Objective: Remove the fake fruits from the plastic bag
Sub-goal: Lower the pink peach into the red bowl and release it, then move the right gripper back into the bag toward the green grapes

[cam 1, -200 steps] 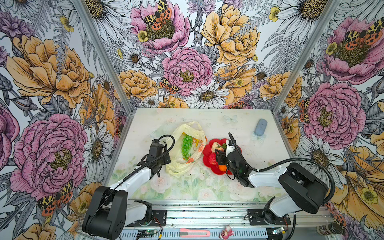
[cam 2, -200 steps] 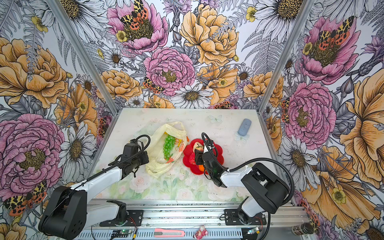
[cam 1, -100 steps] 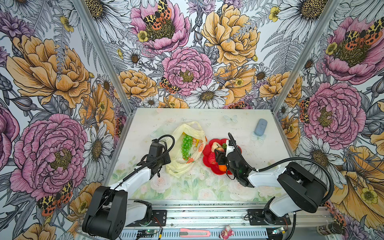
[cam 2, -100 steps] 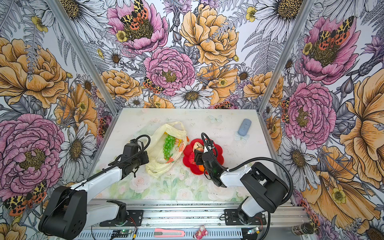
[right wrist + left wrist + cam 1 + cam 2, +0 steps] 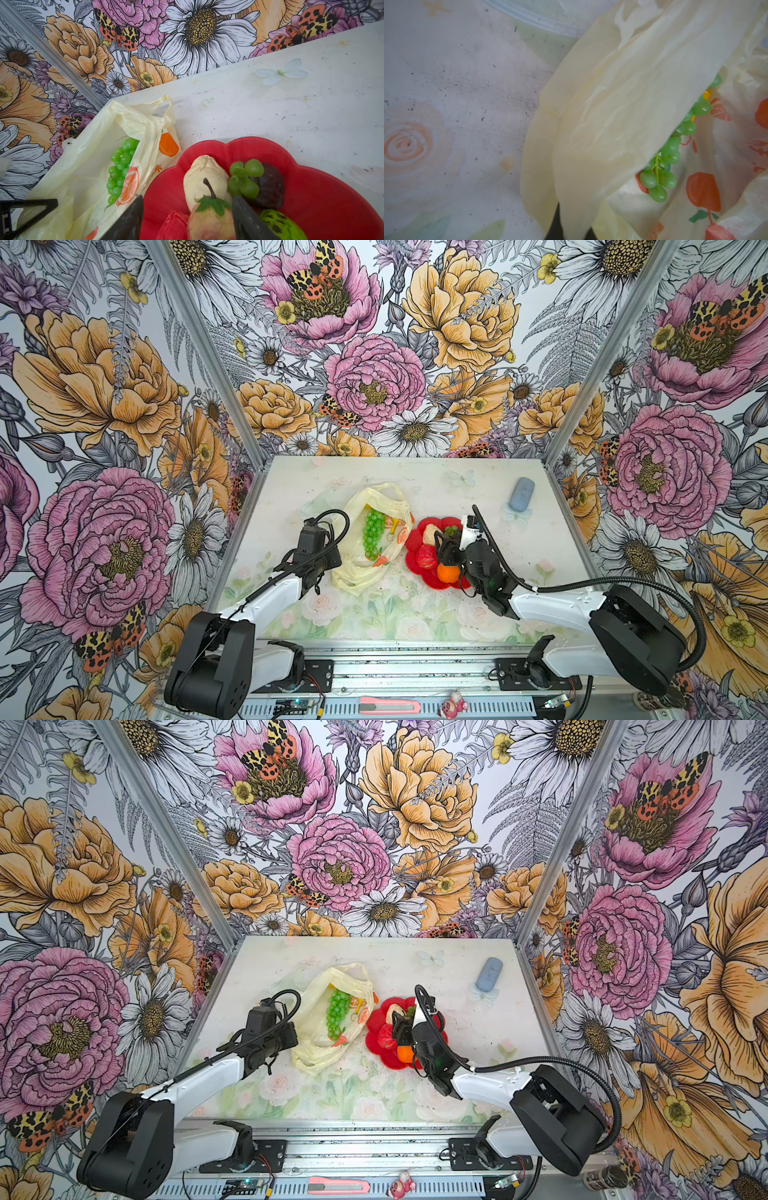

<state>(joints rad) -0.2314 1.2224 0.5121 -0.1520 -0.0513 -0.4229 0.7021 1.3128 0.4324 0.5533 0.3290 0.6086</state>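
The cream-yellow plastic bag (image 5: pixel 361 572) (image 5: pixel 320 1048) lies left of the middle with its mouth open. A green grape bunch (image 5: pixel 373 531) (image 5: pixel 658 182) (image 5: pixel 119 170) lies inside it. My left gripper (image 5: pixel 332 566) (image 5: pixel 571 234) is shut on a fold of the bag's edge. My right gripper (image 5: pixel 446 549) (image 5: pixel 187 199) hangs open over the red plate (image 5: pixel 415 568) (image 5: pixel 311 187). A pink-cream pear-like fruit (image 5: pixel 209 224) lies between its fingers. Also on the plate are a cream piece (image 5: pixel 203 176), a red piece (image 5: pixel 174 226), small green grapes (image 5: pixel 245 176), a dark fruit (image 5: pixel 270 187), a green fruit (image 5: pixel 282 226) and an orange (image 5: pixel 446 572).
A blue-grey oblong object (image 5: pixel 521 494) lies at the back right of the table. A pink box cutter (image 5: pixel 388 705) and a small pink figure (image 5: pixel 453 703) rest on the front rail. Flowered walls enclose three sides.
The right gripper's jaws have spread wider over the red plate. It has risen a little, while the left arm and the bag stay where they were.
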